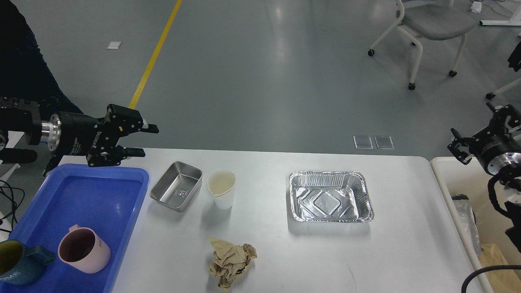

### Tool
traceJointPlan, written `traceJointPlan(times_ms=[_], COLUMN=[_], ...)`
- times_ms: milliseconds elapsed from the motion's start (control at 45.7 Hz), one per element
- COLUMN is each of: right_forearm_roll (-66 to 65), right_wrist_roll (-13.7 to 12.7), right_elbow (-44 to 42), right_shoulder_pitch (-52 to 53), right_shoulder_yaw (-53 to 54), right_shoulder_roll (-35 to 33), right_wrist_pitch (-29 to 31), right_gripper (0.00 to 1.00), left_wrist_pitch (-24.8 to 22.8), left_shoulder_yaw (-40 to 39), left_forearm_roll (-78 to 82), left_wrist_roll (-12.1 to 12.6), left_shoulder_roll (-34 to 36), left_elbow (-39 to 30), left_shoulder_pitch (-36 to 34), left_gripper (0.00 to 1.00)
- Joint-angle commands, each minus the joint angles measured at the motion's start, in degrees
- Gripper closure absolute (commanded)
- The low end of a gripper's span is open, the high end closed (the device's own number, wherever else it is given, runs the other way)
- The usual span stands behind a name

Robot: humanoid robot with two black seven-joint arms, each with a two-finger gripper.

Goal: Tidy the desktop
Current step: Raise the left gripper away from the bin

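Observation:
The white desktop (407, 228) carries a small steel pan (176, 191), a white paper cup (222, 188), a crumpled brown paper ball (230, 263) and a foil tray (330, 196). My left gripper (147, 141) hovers open and empty above the desktop's back left corner, fingers pointing right, up and left of the steel pan. My right gripper (461, 148) is at the far right edge, above the cream bin, seen small and dark.
A blue tray (81, 195) at the left holds a pink mug (84, 254) and a teal mug (16, 262). A cream bin (456, 179) with rubbish stands at the right. A person's dark legs (24, 61) are at back left, a chair (427, 24) at back right.

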Motion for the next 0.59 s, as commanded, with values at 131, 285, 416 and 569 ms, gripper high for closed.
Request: traceJointPlan(times_ms=[131,285,416,569], right_forearm_roll=[-0.09,0.0,-0.09,-0.09], right_wrist_roll=[0.0,0.0,0.0,-0.09], right_elbow=[-0.02,-0.02,-0.11,-0.02], right_shoulder_pitch=[-0.53,-0.61,-1.93,-2.99], right_shoulder_yaw=[-0.87,-2.19,-2.37,-2.63], right_shoulder_roll=[0.02,0.11,-0.5,-1.56], right_wrist_pitch=[-0.14,-0.4,-0.32,-0.4], right_gripper=[0.0,0.0,0.0,0.0], left_wrist_pitch=[10.39,18.38,23.48,32.8], left_shoulder_yaw=[-18.89,-25.94,-25.86,-26.03], left_forearm_roll=[8.98,10.38,14.42,14.34], left_wrist_roll=[-0.88,-1.41,-2.03,-9.57], left_shoulder_roll=[-12.11,-15.54,-15.64,-15.46], left_elbow=[0.53,2.81,4.39,8.52], left_shoulder_pitch=[5.16,5.59,7.26,7.62], left_gripper=[0.21,0.21,0.21,0.21])
